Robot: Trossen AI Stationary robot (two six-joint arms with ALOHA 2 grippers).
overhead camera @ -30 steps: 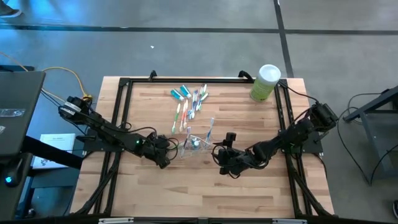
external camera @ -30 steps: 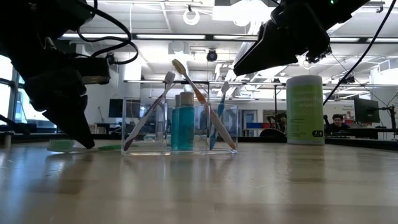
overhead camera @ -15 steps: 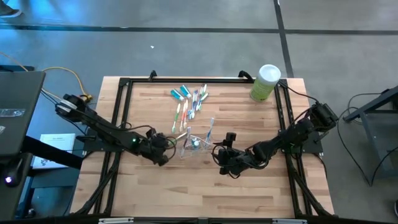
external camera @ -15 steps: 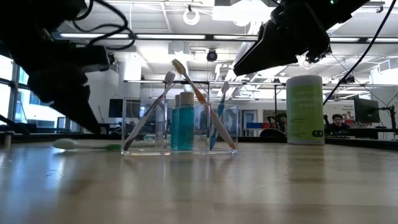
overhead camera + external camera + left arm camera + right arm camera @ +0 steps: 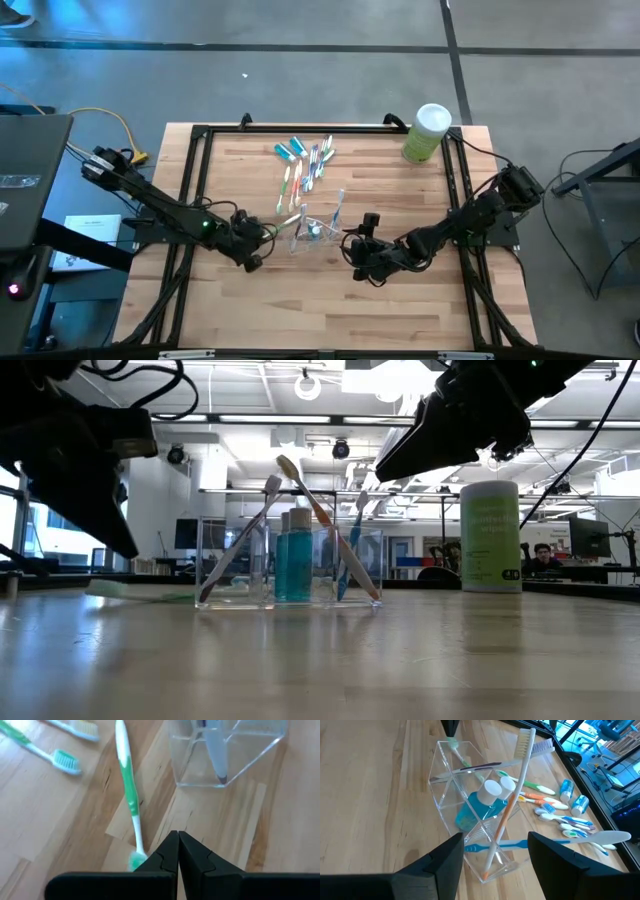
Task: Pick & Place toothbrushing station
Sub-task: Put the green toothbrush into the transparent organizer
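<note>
Left fingers pressed together beside green toothbrush; right fingers spread, facing clear cup.

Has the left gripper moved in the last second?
Yes. In the low view the left gripper has risen, with the green toothbrush still on the table.

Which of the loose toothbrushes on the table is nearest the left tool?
The green-and-white toothbrush, lying alone beside the clear cup. Its head sits right by the shut left tool; the other loose brushes lie farther off.
</note>
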